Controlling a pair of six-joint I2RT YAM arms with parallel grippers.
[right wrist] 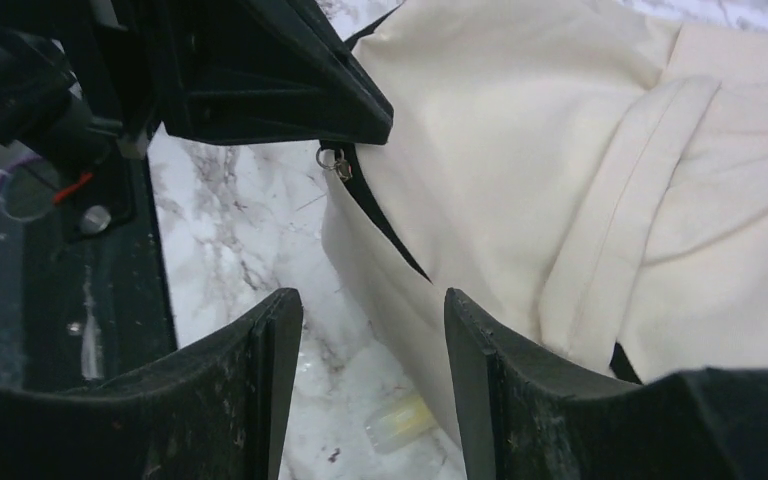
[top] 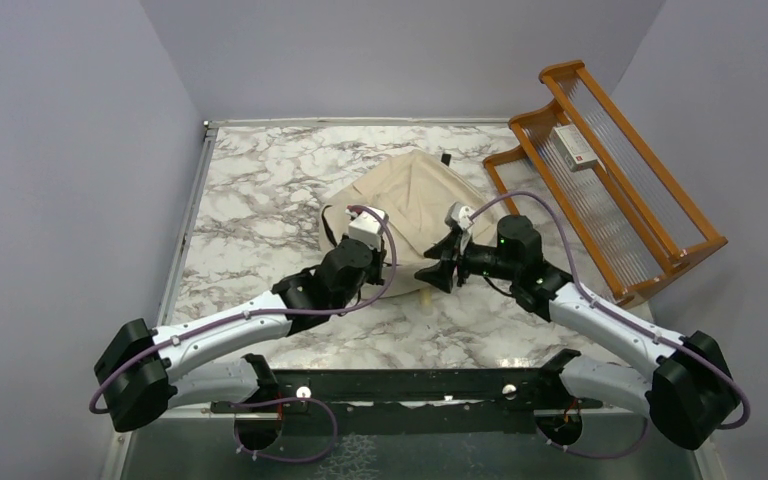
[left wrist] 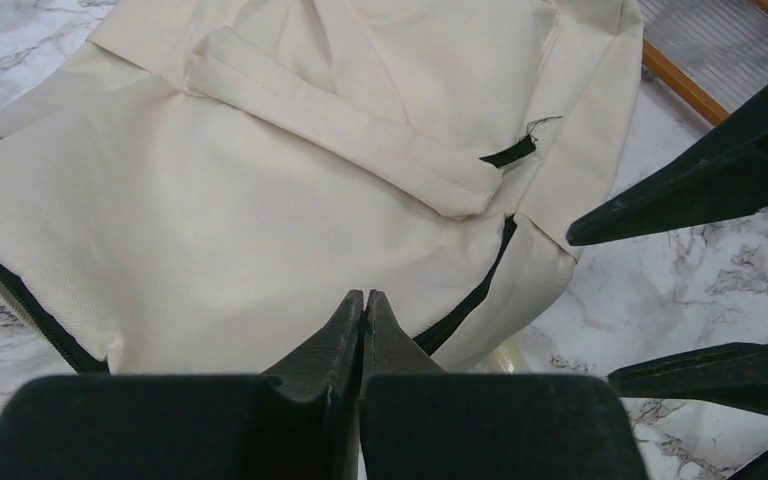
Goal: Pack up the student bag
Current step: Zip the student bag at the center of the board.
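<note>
A: Nearest, the left gripper is holding its jaws pressed together at the near hem of the student bag. I cannot tell whether it is pinching cloth.

B: And the right gripper?

A: Its jaws are standing apart, and it is hovering near the zip pull. The two grippers are crowding each other, so I'm judging a finger clash likely.

B: Where is the bag lying?

A: It is lying flat mid-counter, leaning toward the far edge. If the left grip is resting only on the fabric, the hem may slip or the whole bag may drag.

B: Is there room to move?

A: Open marble is showing toward the left edge. The wooden rack is crowding the right edge, and a small pale object is peeking out from under the bag's near hem
</note>
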